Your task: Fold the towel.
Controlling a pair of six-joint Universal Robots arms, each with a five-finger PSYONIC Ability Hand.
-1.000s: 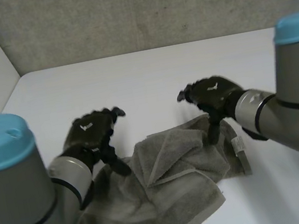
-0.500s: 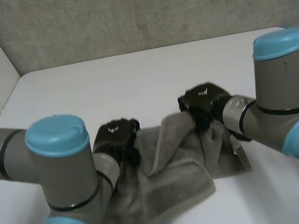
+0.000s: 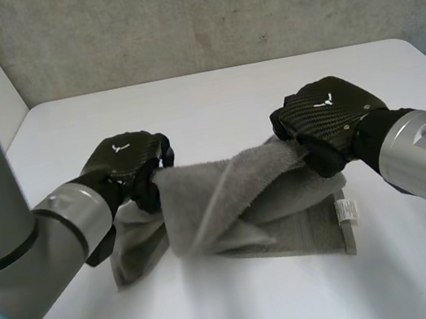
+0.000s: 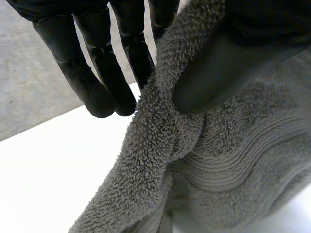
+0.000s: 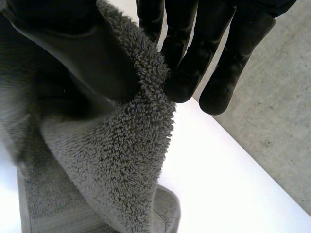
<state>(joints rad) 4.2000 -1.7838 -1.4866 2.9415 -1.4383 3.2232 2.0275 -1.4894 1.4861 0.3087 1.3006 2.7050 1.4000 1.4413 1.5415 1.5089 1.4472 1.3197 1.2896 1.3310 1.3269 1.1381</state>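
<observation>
My left hand [image 3: 127,162] and right hand [image 3: 325,115] each pinch one end of the grey towel [image 3: 237,205]; I fear its twisted middle folds crooked.

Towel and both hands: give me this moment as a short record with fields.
towel: grey, crumpled, one edge raised between the hands, the rest on the table
left hand: thumb and fingers pinch the raised edge at its left end
right hand: thumb and fingers pinch the same edge at its right end
label: white, on the towel's right side
fold: not yet done
</observation>
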